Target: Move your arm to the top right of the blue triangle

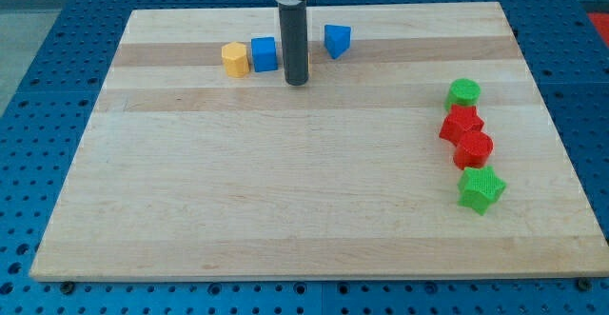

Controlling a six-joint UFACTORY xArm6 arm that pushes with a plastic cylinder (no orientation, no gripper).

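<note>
The blue triangle (337, 40) lies near the board's top edge, just right of centre. My dark rod comes down from the view's top and my tip (297, 83) rests on the board, below and to the left of the blue triangle. A blue cube (264, 54) sits just left of the rod, and a yellow hexagonal block (234, 59) sits left of the cube. A small bit of yellow shows just right of the rod, mostly hidden behind it.
A column of blocks stands at the view's right: a green round block (464, 93), a red block (461, 124), a second red block (474, 148) and a green star-like block (481, 189). The wooden board (285, 201) lies on a blue perforated table.
</note>
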